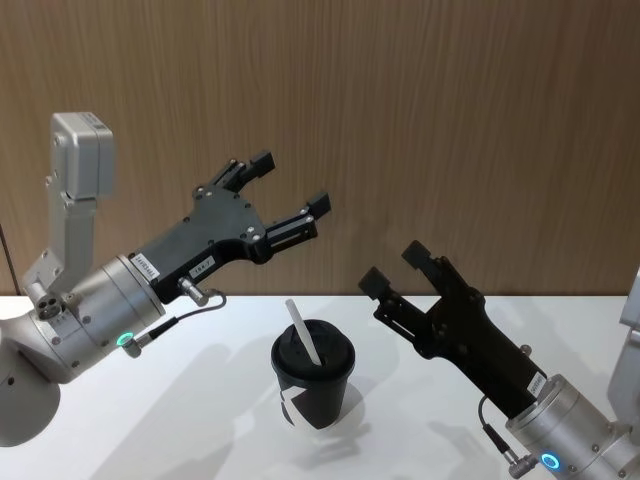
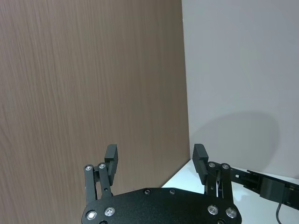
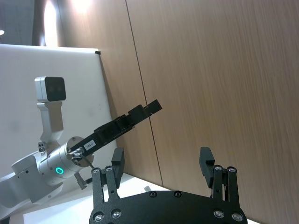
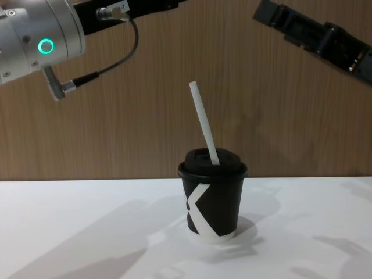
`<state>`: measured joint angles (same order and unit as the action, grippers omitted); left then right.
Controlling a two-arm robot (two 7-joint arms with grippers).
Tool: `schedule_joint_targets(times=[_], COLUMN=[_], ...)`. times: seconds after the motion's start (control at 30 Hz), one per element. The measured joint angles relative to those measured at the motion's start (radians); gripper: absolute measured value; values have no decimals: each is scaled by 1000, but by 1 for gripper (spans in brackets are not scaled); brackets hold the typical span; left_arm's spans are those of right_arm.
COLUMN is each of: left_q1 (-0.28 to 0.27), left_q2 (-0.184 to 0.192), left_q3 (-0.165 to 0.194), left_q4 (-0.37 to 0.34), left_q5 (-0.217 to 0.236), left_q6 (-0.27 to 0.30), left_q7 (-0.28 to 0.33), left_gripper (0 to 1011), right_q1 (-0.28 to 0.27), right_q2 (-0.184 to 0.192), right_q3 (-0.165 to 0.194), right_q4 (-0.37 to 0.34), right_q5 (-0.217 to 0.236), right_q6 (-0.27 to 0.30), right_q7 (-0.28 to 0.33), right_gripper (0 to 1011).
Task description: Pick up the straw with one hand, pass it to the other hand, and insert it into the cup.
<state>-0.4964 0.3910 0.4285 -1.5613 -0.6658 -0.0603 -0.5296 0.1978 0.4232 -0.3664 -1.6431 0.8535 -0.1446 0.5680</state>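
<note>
The black cup (image 1: 314,388) with a domed lid and a white K mark (image 4: 196,204) stands on the white table. The white straw (image 4: 203,122) sticks up through the lid, leaning left; it also shows from above (image 1: 302,331). My left gripper (image 1: 290,184) hangs open and empty in the air above and to the left of the cup, pointing at the wooden wall (image 2: 156,159). My right gripper (image 1: 393,268) is open and empty too, raised to the right of the cup (image 3: 161,163). Neither touches the straw or the cup.
A wood-panel wall (image 1: 420,120) stands right behind the white table (image 1: 200,400). The left arm's silver wrist (image 4: 35,35) with a green ring and cable is at the upper left; the right gripper's black body (image 4: 317,36) crosses the upper right.
</note>
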Motion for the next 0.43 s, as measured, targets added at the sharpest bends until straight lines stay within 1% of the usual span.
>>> schedule_joint_targets(times=[0.43], left_q1=[2], left_q2=[1], left_q3=[-2], left_q4=[-4], left_q5=[0], left_q6=[0], left_q7=[2], left_gripper=[1003], right_q1=[0], right_q2=[0], right_q3=[0], right_q4=[0], right_q5=[0], right_q6=[0], right_q7=[0], right_gripper=[1001])
